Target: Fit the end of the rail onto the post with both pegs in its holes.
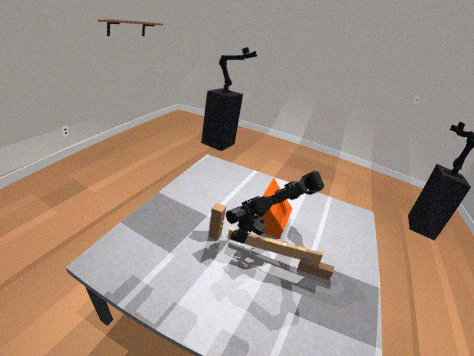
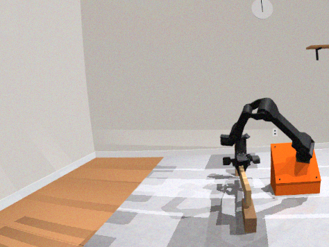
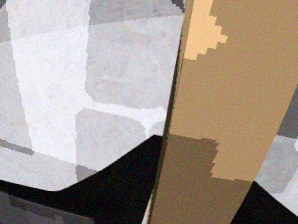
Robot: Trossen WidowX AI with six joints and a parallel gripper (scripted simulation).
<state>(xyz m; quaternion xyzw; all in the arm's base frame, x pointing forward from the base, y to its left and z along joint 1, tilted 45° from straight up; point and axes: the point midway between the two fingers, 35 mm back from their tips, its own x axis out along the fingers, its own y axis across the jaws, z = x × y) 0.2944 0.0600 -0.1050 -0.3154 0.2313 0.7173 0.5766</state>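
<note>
The long wooden rail (image 1: 285, 247) (image 2: 246, 184) (image 3: 235, 90) has its far end at the low footboard block (image 1: 325, 271) (image 2: 250, 223). Its near end is raised off the table, with its shadow apart below it. My gripper (image 1: 239, 237) (image 2: 240, 166) (image 3: 181, 149) is shut on the rail close to that near end, one finger on each side. The short wooden post (image 1: 216, 224) stands upright just beyond the near end, with a small gap between them. The pegs are too small to make out clearly, and the holes in the rail's end are hidden.
The arm stands at an orange wedge-shaped base (image 1: 272, 227) (image 2: 295, 187) beside the rail. Shadows cross the table (image 1: 165, 215). Two dark pedestals (image 1: 221, 120) (image 1: 439, 205) with other arms stand on the floor beyond the table.
</note>
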